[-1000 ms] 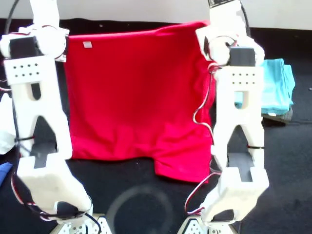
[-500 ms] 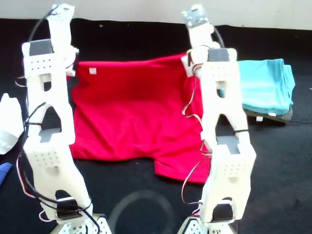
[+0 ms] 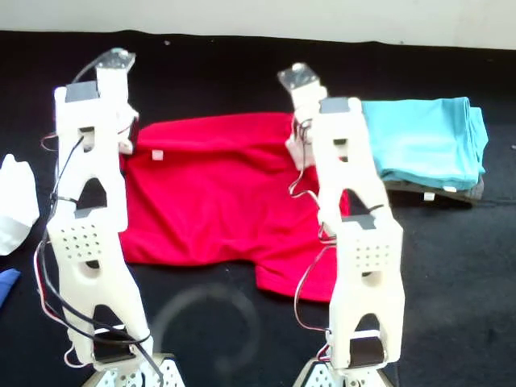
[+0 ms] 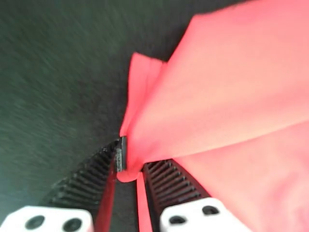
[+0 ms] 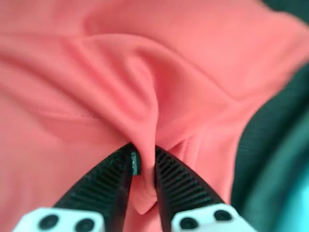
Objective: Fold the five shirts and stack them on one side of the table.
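Observation:
The red shirt [image 3: 218, 201] lies spread across the middle of the black table [image 3: 201, 72], with its far edge held low at both corners. My left gripper [image 4: 130, 166] is shut on a bunched fold at the shirt's left far corner [image 3: 133, 137]. At the right far corner [image 3: 282, 133], my right gripper [image 5: 144, 169] is shut on a pinched ridge of the red shirt [image 5: 145, 96]. A folded teal shirt [image 3: 427, 141] rests at the right side of the table.
A grey folded piece [image 3: 439, 192] shows under the teal shirt. A white garment [image 3: 16, 201] and a bit of blue cloth [image 3: 4, 284] lie at the left edge. Bare black table runs behind the red shirt and along the front.
Both arms have come down and drawn the red shirt's far edge toward the near side. The cloth now reaches less far back on the table.

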